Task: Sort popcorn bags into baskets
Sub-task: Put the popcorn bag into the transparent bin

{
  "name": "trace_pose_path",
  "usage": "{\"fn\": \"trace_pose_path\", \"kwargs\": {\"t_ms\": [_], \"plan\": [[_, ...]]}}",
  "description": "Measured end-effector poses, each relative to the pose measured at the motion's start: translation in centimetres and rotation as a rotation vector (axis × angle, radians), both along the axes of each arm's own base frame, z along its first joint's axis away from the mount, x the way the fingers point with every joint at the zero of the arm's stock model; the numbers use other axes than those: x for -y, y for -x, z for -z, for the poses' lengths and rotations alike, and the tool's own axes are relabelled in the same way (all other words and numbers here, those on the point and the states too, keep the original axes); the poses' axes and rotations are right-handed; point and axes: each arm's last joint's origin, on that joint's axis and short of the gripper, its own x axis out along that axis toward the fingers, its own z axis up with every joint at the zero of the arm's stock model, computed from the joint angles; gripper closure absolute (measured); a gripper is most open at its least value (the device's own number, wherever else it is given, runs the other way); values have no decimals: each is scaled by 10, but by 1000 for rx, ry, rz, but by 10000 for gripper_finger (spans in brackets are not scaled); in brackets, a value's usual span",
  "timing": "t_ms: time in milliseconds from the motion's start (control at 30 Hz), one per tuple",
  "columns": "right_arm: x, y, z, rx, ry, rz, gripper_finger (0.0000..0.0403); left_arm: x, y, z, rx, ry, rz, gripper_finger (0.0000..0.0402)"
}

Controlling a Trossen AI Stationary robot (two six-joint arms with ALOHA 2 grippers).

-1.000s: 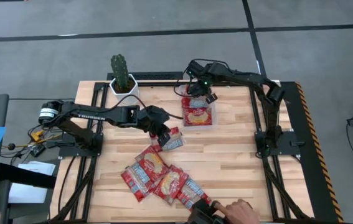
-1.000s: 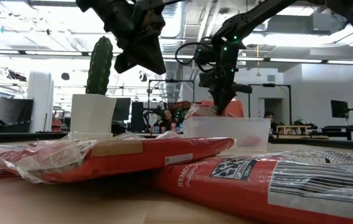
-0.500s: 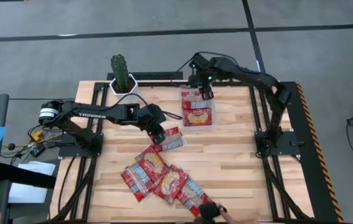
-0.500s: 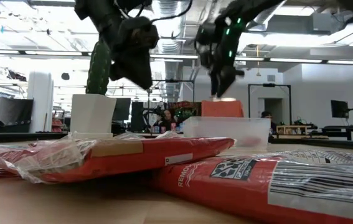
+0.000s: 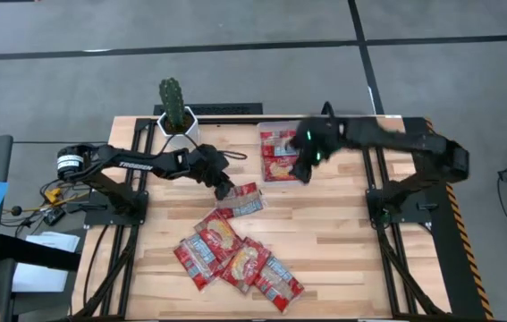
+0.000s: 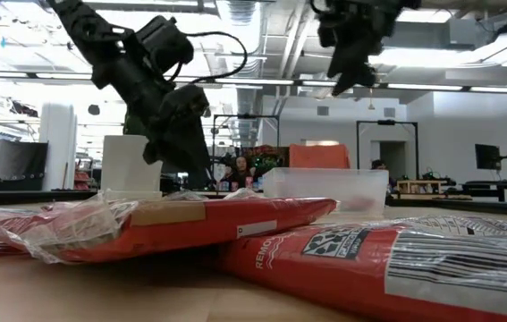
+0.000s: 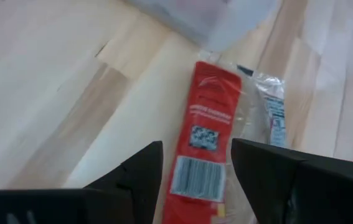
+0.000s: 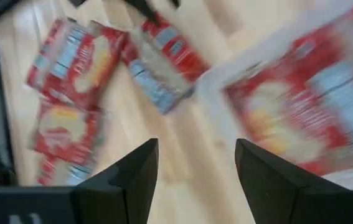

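One red popcorn bag point(image 5: 246, 200) lies flat on the table, apart from the others. My left gripper point(image 5: 226, 190) is low at its left end, open, and the bag point(image 7: 202, 168) shows beyond the gap between the fingers. Whether a finger touches it, I cannot tell. The clear basket point(image 5: 262, 156) at the far middle holds popcorn bags point(image 5: 280, 143); they lie flat in it. My right gripper point(image 5: 304, 172) is open, high above the basket's near right corner, holding nothing. Several more bags point(image 5: 231, 255) lie heaped toward the near edge.
A cactus in a white pot point(image 5: 175, 116) stands at the far left of the table, behind my left arm. Bare wood lies between the heap and the basket, and on the table's right half.
My right gripper has let go of a bag that now lies flat in the basket, then risen and swung toward the near right. My left gripper has come down beside the single bag. A person's hand at the near edge has left the view.
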Motion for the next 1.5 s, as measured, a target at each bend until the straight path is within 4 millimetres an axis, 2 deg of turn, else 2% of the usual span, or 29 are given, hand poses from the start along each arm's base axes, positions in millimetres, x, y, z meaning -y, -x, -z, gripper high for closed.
{"fn": "trace_pose_path", "kwargs": {"t_ms": [167, 300, 433, 567, 667, 800, 1100, 1267, 1500], "plan": [[-53, 1, 53, 136, -111, 258, 168, -9, 6, 4, 4, 48, 29, 223], [-86, -1, 86, 218, -167, 439, 168, -9, 6, 4, 25, 93, 34, 223], [-112, -6, 106, 246, -199, 598, 168, -9, 3, 8, 23, 114, 38, 223], [-129, -13, 123, 261, -263, 718, 168, -10, -4, 29, 14, 204, 116, 223], [-137, -15, 140, 223, -303, 798, 168, -11, -9, 45, -2, 260, 154, 223], [-143, -23, 158, 216, -369, 864, 168, -11, -13, 55, 8, 305, 195, 223], [-149, -42, 194, 261, -503, 950, 168, -3, -16, 59, 10, 343, 251, 223], [-151, -58, 199, 271, -515, 949, 168, 0, -17, 59, 7, 342, 265, 223], [-140, -82, 196, 267, -463, 900, 168, 4, -18, 58, 17, 334, 278, 223]]}}
